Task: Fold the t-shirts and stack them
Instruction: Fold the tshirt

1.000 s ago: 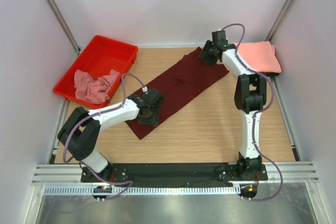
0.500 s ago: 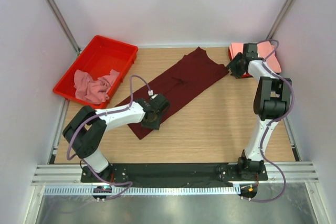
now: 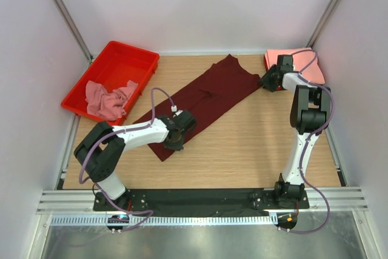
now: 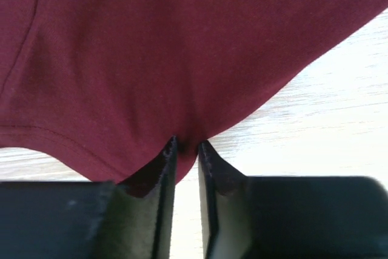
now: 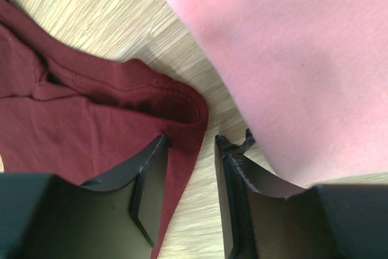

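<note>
Left gripper has narrowed, now pinching maroon t-shirt hem; right gripper, jaws apart, has shifted to straddle its far corner. Fold lift looks imminent.

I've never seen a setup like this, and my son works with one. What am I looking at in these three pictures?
This is a robot with two arms, a left arm and a right arm, bolted to a wooden table. The wide picture comes from a fixed camera above and behind them. Each close-up comes from a small camera on one wrist, so you see that arm's own black fingers. A maroon t-shirt lies spread out in the middle. A folded salmon-pink t-shirt sits at the far right, and a crumpled pink t-shirt lies in a red tray at the far left. The left gripper pinches the maroon shirt's near edge. The right gripper is open, straddling its far corner.
</note>
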Tool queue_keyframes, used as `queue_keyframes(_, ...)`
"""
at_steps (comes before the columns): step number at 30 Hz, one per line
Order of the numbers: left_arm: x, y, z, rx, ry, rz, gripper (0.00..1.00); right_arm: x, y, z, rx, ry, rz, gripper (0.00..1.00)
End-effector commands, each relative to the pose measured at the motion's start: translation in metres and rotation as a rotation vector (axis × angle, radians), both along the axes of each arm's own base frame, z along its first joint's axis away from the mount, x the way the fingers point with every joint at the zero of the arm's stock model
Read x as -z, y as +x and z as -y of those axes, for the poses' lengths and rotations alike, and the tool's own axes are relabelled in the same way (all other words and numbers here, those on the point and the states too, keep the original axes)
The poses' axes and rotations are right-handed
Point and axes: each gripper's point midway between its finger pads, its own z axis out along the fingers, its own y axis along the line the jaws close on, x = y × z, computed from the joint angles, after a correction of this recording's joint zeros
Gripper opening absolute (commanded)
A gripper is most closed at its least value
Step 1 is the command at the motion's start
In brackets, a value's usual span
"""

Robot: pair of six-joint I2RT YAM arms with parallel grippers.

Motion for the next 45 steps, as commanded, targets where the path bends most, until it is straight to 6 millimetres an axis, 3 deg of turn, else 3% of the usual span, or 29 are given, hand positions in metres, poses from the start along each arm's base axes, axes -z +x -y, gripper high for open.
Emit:
queue_keyframes(1, 0.007, -0.001, 0.0, -0.012, 0.007, -0.006, 0.17, 0.0, 0.009, 0.009, 0.004, -0.045, 0.034, 0.42)
queue_keyframes(5, 0.007, -0.003, 0.005, -0.002, -0.009, -0.013, 0.01, 0.005, 0.01, 0.014, 0.009, -0.069, 0.023, 0.29)
queue_keyframes(9, 0.0, -0.005, 0.017, 0.025, -0.049, -0.01, 0.0, -0.001, 0.019, 0.015, 0.002, -0.076, 0.052, 0.11)
queue_keyframes(13, -0.004, -0.011, 0.033, 0.041, -0.106, -0.026, 0.0, -0.005, 0.035, 0.011, -0.031, -0.068, 0.084, 0.02)
queue_keyframes(14, -0.005, -0.014, 0.038, 0.042, -0.116, -0.03, 0.0, 0.005, 0.036, 0.011, -0.038, -0.064, 0.07, 0.01)
queue_keyframes(21, -0.009, -0.027, 0.071, 0.041, -0.182, -0.075, 0.0, -0.007, 0.067, 0.005, -0.086, -0.049, 0.138, 0.01)
queue_keyframes(26, -0.005, -0.034, 0.101, 0.02, -0.229, -0.123, 0.04, -0.021, 0.09, 0.001, -0.124, -0.035, 0.194, 0.1)
queue_keyframes(31, -0.016, -0.041, 0.117, -0.052, -0.284, -0.159, 0.28, -0.028, 0.094, 0.001, -0.147, -0.045, 0.182, 0.22)
queue_keyframes(34, -0.043, -0.038, 0.12, -0.056, -0.322, -0.131, 0.34, -0.043, 0.089, -0.002, -0.153, -0.044, 0.194, 0.32)
queue_keyframes(35, -0.055, -0.035, 0.119, -0.045, -0.327, -0.107, 0.35, -0.058, 0.087, -0.003, -0.152, -0.042, 0.215, 0.35)
queue_keyframes(36, -0.06, -0.032, 0.108, -0.049, -0.277, -0.081, 0.35, -0.059, 0.082, -0.005, -0.151, -0.035, 0.206, 0.36)
queue_keyframes(37, -0.078, -0.022, 0.111, -0.039, -0.28, -0.043, 0.35, -0.063, 0.078, -0.009, -0.144, -0.018, 0.195, 0.37)
queue_keyframes(40, -0.092, -0.002, 0.071, -0.048, -0.114, 0.046, 0.36, -0.086, 0.061, -0.021, -0.143, 0.04, 0.188, 0.42)
queue_keyframes(42, -0.092, 0.012, 0.04, -0.097, -0.066, 0.048, 0.36, -0.106, 0.043, -0.038, -0.151, 0.083, 0.188, 0.49)
queue_keyframes(45, -0.082, 0.018, 0.013, -0.142, -0.093, 0.024, 0.37, -0.105, 0.008, -0.055, -0.137, 0.049, 0.109, 0.53)
